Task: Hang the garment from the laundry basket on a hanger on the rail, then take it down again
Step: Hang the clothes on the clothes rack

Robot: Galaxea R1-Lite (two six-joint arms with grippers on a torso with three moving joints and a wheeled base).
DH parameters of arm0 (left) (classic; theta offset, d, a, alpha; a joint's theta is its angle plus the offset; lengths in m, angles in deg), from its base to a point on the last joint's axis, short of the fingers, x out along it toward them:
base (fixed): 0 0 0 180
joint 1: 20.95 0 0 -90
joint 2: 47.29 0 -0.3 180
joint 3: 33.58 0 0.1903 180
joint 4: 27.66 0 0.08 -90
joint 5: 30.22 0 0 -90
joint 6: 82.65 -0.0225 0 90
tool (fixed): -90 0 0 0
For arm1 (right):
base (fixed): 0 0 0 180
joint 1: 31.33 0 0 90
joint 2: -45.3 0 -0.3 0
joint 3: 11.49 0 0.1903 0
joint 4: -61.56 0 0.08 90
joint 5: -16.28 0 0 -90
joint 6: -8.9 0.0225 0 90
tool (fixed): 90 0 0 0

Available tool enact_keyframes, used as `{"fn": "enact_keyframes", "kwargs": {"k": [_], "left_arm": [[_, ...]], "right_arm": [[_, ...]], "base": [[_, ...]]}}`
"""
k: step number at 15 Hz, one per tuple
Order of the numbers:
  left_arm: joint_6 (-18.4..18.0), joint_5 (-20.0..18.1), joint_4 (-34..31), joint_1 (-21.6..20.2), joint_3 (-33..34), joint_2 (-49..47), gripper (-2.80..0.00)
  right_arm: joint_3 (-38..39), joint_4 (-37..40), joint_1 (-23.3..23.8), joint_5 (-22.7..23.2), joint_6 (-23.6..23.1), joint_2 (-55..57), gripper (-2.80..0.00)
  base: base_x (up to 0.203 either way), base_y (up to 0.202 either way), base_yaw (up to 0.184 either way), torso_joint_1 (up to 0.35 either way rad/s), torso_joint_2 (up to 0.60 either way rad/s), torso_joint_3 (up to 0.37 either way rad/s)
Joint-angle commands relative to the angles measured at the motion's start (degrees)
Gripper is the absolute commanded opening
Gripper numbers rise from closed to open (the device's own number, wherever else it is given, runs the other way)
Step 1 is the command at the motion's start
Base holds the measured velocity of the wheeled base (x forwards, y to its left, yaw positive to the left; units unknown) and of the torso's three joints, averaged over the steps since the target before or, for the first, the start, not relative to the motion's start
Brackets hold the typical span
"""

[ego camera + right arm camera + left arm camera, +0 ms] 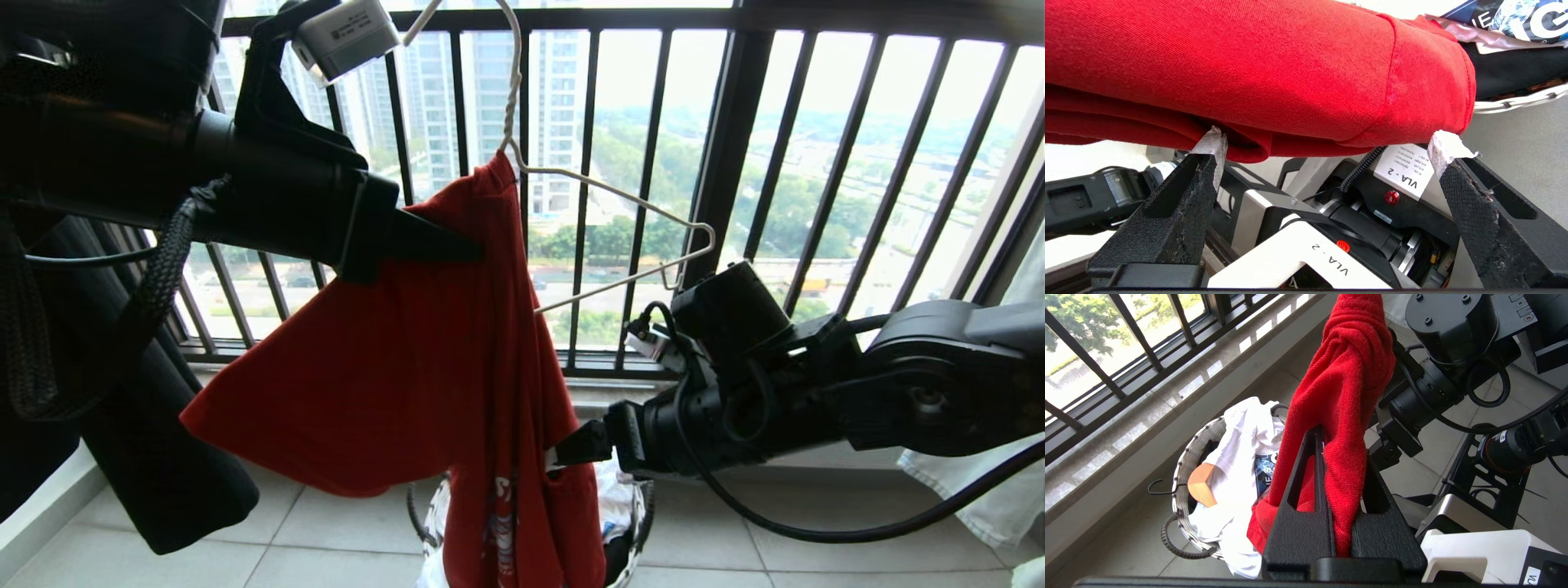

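Observation:
The red garment hangs bunched from the left side of the cream-white hanger, whose hook runs up out of the head view. The hanger's right arm is bare. My left gripper is shut on a fold of the garment near its top, cloth pinched between the jaws. Lower down, my right gripper stands open at the garment's edge. Its fingertips touch the cloth, nothing between them. The laundry basket sits on the floor under the garment. The rail is out of view.
White printed clothes and a wooden hanger end lie in the basket, with a black shirt. The dark barred window railing stands just behind. Black cloth hangs at the left, pale cloth at the right.

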Motion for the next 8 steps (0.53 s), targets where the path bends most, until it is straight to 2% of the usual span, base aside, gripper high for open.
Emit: {"fn": "enact_keyframes", "kwargs": {"k": [1, 4, 8], "left_arm": [[-0.1, -0.2, -0.2, 0.1, 0.0, -0.1, -2.8], [-0.1, -0.2, -0.2, 0.0, 0.0, 0.0, -2.8], [-0.1, -0.2, -0.2, 0.0, 0.0, 0.1, -2.8]], "right_arm": [[-1.3, 0.2, -0.6, -1.9, 0.8, 0.8, 0.0], [-2.0, 0.1, -1.0, -5.4, 1.7, 3.4, 0.0], [-2.5, 0.3, -2.0, -5.6, 2.0, 4.0, 0.0]], "base": [[0.0, 0.0, 0.0, 0.0, 0.0, 0.0], [0.0, 0.0, 0.0, 0.0, 0.0, 0.0], [0.0, 0.0, 0.0, 0.0, 0.0, 0.0]]}}
